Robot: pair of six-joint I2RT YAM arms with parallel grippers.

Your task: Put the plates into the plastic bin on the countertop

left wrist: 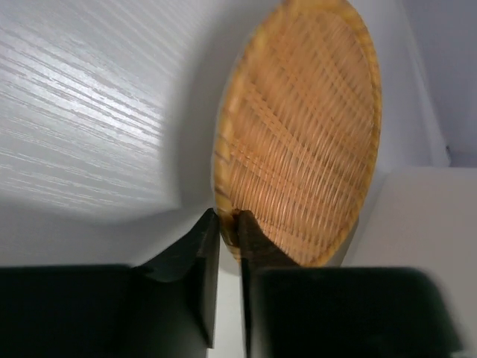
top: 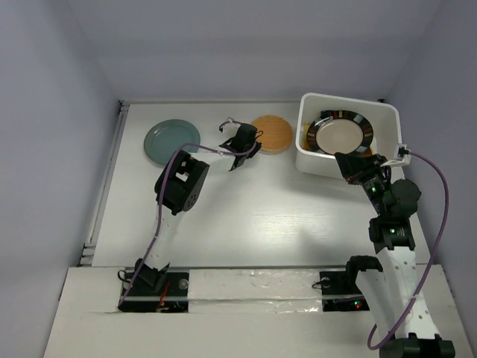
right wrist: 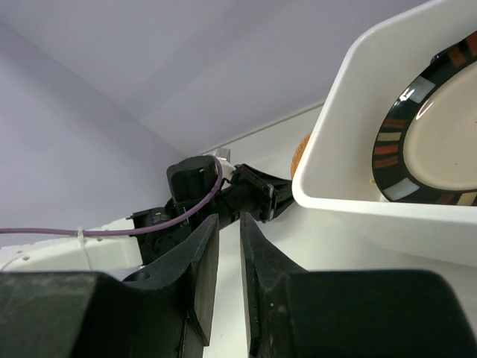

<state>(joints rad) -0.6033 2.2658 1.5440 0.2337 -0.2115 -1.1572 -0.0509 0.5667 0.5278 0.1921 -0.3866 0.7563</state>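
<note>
An orange woven-look round plate lies on the countertop, left of the white plastic bin. My left gripper is at the plate's left edge. In the left wrist view it is shut on the rim of that plate. A dark-rimmed cream plate leans inside the bin, with yellow-orange dishes partly showing under it. A teal round plate lies at the far left. My right gripper is just outside the bin's near wall, shut and empty.
Pale lilac walls close in the countertop on the left, back and right. The right wrist view shows the bin wall, the cream plate and my left arm beyond it. A purple cable loops by the right arm.
</note>
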